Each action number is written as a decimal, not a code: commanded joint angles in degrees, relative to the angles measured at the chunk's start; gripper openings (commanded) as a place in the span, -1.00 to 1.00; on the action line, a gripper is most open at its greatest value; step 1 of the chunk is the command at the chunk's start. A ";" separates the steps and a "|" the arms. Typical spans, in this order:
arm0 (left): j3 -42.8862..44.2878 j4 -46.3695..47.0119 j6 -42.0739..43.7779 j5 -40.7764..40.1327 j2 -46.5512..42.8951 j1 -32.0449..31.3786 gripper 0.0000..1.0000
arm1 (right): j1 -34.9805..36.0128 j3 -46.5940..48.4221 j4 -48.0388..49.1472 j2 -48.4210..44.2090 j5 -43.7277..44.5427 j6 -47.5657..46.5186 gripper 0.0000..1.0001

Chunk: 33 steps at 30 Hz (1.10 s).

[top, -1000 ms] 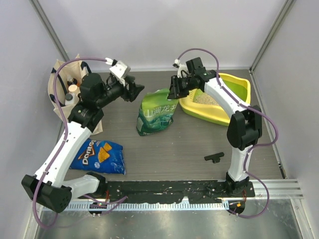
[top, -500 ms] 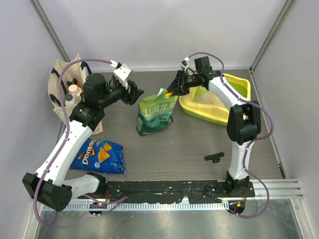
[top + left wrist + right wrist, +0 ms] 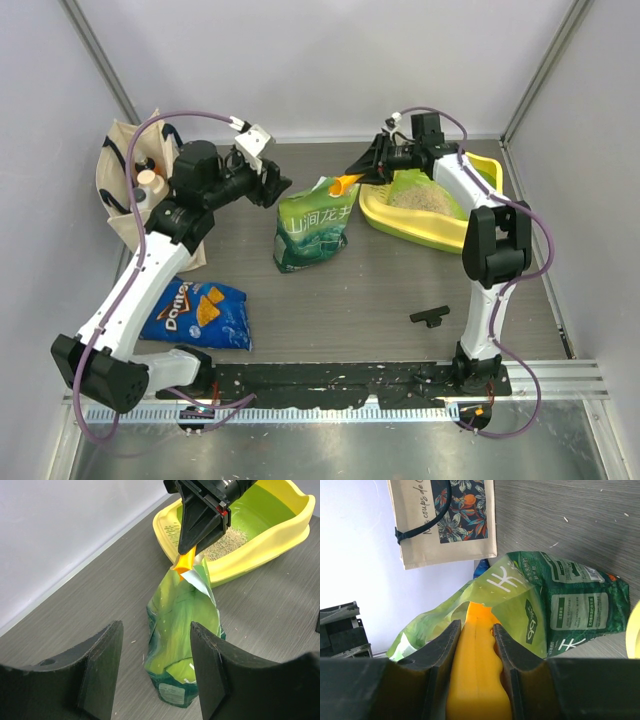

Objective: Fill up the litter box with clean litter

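Note:
The litter box (image 3: pixel 455 232) lies at the back right, yellow rim around a green basin, with a patch of clean litter (image 3: pixel 412 197) inside. My right gripper (image 3: pixel 364 171) is shut on an orange scoop (image 3: pixel 345 184), whose tip points down into the open mouth of the green pouch (image 3: pixel 314 226). In the right wrist view the scoop (image 3: pixel 477 680) fills the gap between the fingers (image 3: pixel 440 655) and enters the pouch (image 3: pixel 560 600). My left gripper (image 3: pixel 276 185) hangs open left of the pouch. Its wrist view shows the pouch (image 3: pixel 182 625) beyond the open fingers (image 3: pixel 102 670), untouched.
A blue Doritos bag (image 3: pixel 198 313) lies at the front left. A cloth tote bag (image 3: pixel 125 190) holding bottles stands at the back left against the wall. A small black part (image 3: pixel 430 316) lies near the right arm's base. Walls close in the table on three sides.
My right wrist has swung back and turned, bringing the orange scoop into sight with its tip at the pouch's mouth. My left gripper has shifted slightly and stays open.

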 commanded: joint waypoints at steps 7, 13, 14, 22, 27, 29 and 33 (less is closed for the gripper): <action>5.63 0.30 1.70 1.48 2.29 0.31 0.19 | -5.24 -1.97 6.46 -3.09 -4.90 4.97 -0.98; 6.69 1.17 1.88 1.91 3.79 0.23 0.18 | -8.32 -1.00 6.63 -3.00 -4.91 5.49 -0.98; 6.69 1.26 1.97 2.09 3.96 0.31 0.19 | -8.76 -1.00 7.33 -3.18 -5.17 5.67 -0.98; 8.18 1.27 1.88 2.80 5.81 0.23 0.18 | -9.38 -3.20 13.74 -3.00 -9.29 10.85 -0.98; 10.29 0.30 2.84 3.06 7.04 0.22 0.18 | -10.34 -4.08 19.54 -2.65 -11.06 15.49 -0.98; 11.08 -0.32 3.37 2.97 7.48 0.22 0.18 | -10.61 -6.27 25.77 -2.83 -11.85 17.96 -0.98; 12.66 -1.46 4.42 2.62 8.62 0.22 0.19 | -12.09 -8.91 32.11 -2.65 -13.34 22.44 -0.98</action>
